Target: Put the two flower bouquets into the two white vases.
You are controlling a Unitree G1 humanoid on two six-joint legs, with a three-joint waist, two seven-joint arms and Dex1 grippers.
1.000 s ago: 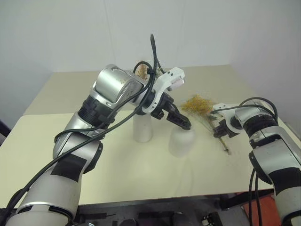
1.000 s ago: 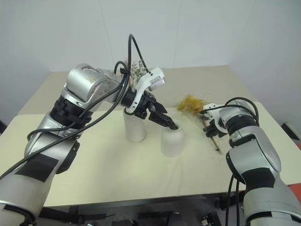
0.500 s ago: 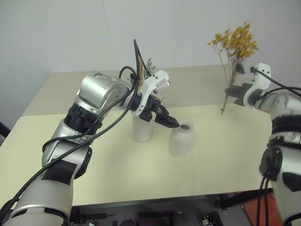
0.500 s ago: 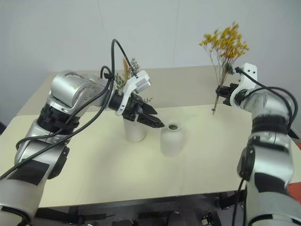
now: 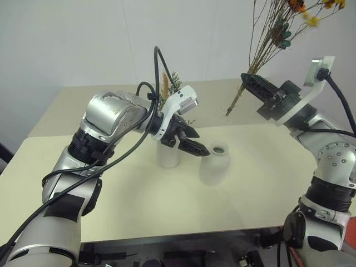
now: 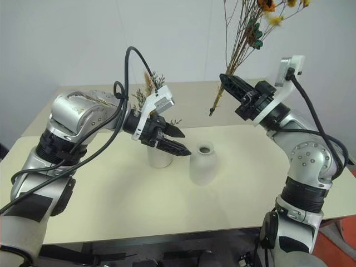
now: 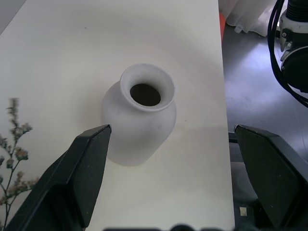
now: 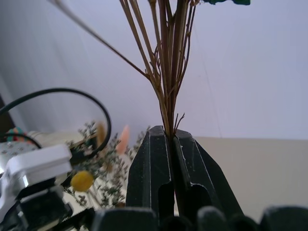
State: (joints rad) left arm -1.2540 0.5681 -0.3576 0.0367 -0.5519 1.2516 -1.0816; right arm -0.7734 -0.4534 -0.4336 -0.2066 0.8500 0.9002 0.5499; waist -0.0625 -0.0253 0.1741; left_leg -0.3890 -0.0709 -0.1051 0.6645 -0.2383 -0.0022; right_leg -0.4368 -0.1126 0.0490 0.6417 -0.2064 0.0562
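Observation:
The tall white vase (image 5: 167,157) stands mid-table with the small green, pink and yellow bouquet (image 5: 170,84) upright in it. The short rounded vase (image 5: 214,166) is just right of it, its small mouth (image 7: 145,94) empty. My left gripper (image 5: 196,142) hangs open in front of the tall vase, pointing at the short one; its fingers (image 7: 81,179) frame that vase. My right gripper (image 5: 251,84) is raised high at the right, shut on the thin stems (image 8: 169,72) of the larger yellow-orange bouquet (image 6: 245,39), which rises out of the top of the eye views.
The cream table (image 5: 139,211) ends in a front edge close to me and a far edge by the white wall. A black cable (image 5: 158,61) arches over my left wrist. Orange flooring (image 6: 336,245) shows past the table's right corner.
My right gripper has lifted the larger bouquet off the table, swung it up and leftward, and tipped it upright. My left gripper has drawn back a little from over the short vase.

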